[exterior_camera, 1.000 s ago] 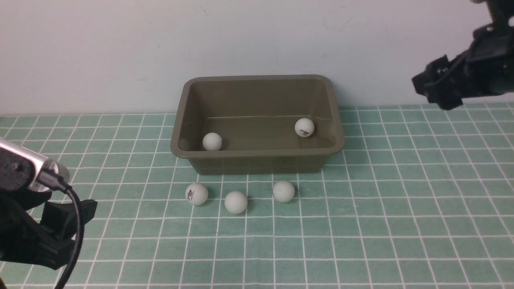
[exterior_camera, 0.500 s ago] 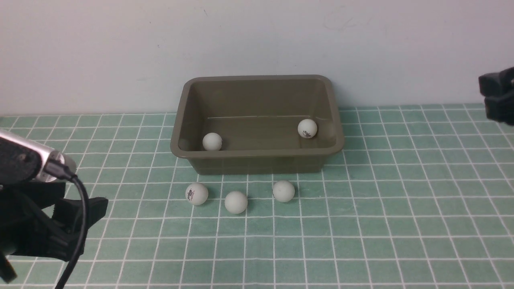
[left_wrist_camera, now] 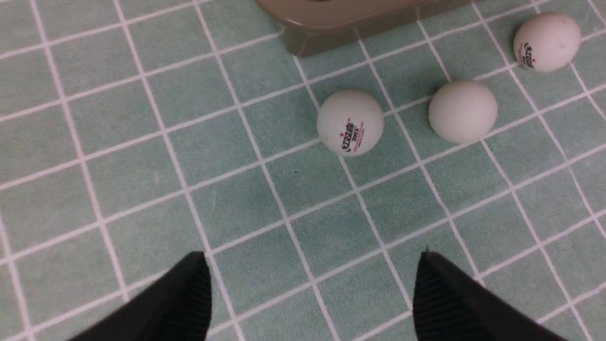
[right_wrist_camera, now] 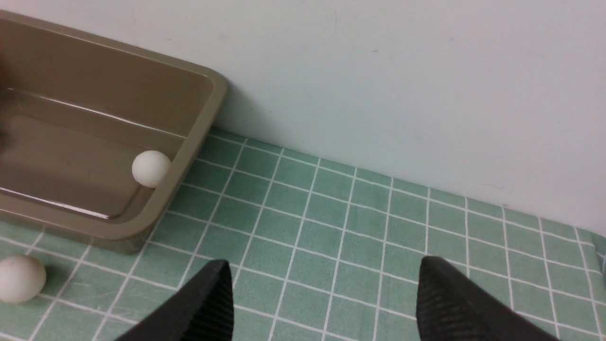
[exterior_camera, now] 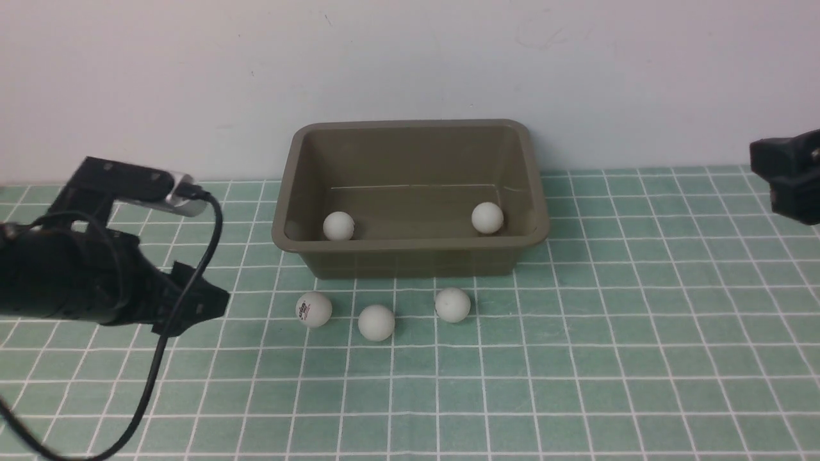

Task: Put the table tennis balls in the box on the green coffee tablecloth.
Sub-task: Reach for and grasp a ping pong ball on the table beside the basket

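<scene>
Currently, two of the five small matte white table tennis balls (exterior_camera: 338, 225) lie inside the rectangular olive-brown plastic box (exterior_camera: 410, 245): one at its left end, the second ball (exterior_camera: 487, 218) at its right end. The other three sit on the teal-green, white-gridded tablecloth (exterior_camera: 576, 352), just before the box's front wall: printed ball (exterior_camera: 314, 309), middle ball (exterior_camera: 376, 322), right ball (exterior_camera: 453, 305), none touching.

Left pincer (left_wrist_camera: 311, 255) is left of the printed ball, jaws spread wide, empty. Right pincer (right_wrist_camera: 324, 263) is far right, well clear of the box, jaws wide, holding nothing.

Plain pale wall (exterior_camera: 410, 57), evenly lit
</scene>
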### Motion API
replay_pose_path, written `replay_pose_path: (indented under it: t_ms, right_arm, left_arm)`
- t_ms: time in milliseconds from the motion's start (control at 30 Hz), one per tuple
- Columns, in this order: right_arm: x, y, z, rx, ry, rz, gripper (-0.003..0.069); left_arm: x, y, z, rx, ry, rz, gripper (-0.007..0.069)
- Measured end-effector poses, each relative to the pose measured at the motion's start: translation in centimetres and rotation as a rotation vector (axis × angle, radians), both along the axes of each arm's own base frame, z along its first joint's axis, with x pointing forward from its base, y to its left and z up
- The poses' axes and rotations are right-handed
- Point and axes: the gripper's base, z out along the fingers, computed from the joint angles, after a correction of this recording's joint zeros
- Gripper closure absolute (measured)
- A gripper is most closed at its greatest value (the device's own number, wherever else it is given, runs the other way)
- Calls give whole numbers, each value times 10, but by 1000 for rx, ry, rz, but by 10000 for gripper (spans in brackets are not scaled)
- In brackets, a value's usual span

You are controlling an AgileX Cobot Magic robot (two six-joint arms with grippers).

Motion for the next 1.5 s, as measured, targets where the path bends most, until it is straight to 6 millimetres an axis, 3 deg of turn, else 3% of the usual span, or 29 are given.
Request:
replay_pose_path:
  t_ms: [100, 233, 467, 733, 1100, 1200, 1333, 1500]
  right_arm:
    - [0, 1, 0, 17, 5, 4, 186]
    - [0, 1, 0, 23, 7, 5, 186]
    - [0, 2, 0, 26, 4, 6, 186]
    - [1, 2, 3, 34, -30, 14, 186]
    - [1, 2, 3, 34, -30, 14, 186]
    - [1, 2, 3, 34, -30, 14, 186]
    - [1, 3, 3, 35, -34, 15, 186]
    - [1, 3, 4, 37, -43, 17, 186]
  left_arm:
    - [22, -3, -16, -29, 39, -55, 53]
    - [36, -7, -31, -71, 41, -105, 25]
    - [49, -13, -50, -137, 17, -134, 20]
    - [62, -49, -77, 5, -21, -172, 29]
    - [81, -63, -108, 40, -10, -138, 31]
    - [85, -64, -109, 7, -14, -101, 75]
    - [86, -64, -109, 2, -19, -96, 287]
    - [82, -71, -103, -71, -7, -141, 279]
